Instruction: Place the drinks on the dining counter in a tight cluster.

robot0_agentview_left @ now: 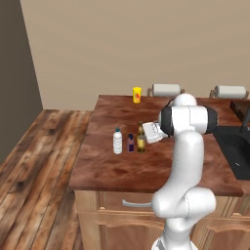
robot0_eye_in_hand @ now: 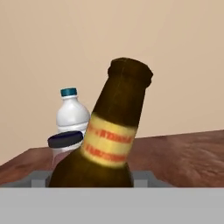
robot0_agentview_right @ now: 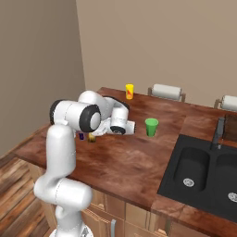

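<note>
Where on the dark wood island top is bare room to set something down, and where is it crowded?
Bare: the near strip of the dark reddish-brown wood counter, and the stretch before the yellow cup. Crowded: the clear-white water bottle, purple-blue bottle and amber-brown glass bottle, with the gripper alongside.

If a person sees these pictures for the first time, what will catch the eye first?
Most likely the white arm bent low over the dark wood dining counter, its gripper right at the amber-brown bottle. That bottle stands in a close row with the purple-blue bottle and the white water bottle. Next come the bright yellow cup at the far edge and the green cup near the black sink.
</note>
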### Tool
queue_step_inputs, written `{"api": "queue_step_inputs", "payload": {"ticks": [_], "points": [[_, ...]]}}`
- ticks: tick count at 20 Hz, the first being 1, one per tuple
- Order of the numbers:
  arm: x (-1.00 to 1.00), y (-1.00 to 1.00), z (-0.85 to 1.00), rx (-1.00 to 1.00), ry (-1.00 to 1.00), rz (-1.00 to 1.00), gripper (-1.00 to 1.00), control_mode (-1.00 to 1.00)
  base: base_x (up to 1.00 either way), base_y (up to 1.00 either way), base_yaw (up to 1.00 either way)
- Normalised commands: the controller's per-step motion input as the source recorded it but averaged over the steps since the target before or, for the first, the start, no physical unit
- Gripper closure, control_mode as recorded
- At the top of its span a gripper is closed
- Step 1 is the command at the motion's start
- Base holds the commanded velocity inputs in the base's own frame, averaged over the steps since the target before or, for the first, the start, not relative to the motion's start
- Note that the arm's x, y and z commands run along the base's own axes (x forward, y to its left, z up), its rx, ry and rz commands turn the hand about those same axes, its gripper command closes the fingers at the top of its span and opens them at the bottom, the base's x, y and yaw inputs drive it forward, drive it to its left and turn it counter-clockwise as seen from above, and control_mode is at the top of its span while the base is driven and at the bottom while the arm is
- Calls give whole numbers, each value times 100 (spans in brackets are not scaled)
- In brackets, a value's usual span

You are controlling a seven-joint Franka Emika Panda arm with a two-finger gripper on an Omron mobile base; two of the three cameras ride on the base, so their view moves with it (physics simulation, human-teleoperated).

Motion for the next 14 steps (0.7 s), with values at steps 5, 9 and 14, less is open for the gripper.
{"api": "queue_step_inputs", "payload": {"ticks": [5, 9, 14], "points": [[-1, 13, -51, -5, -13, 0, 100, -100, 0, 0, 0], [-5, 5, -48, -4, -21, 0, 100, -100, 0, 0, 0], [-11, -2, -46, 0, -18, 0, 100, -100, 0, 0, 0]]}}
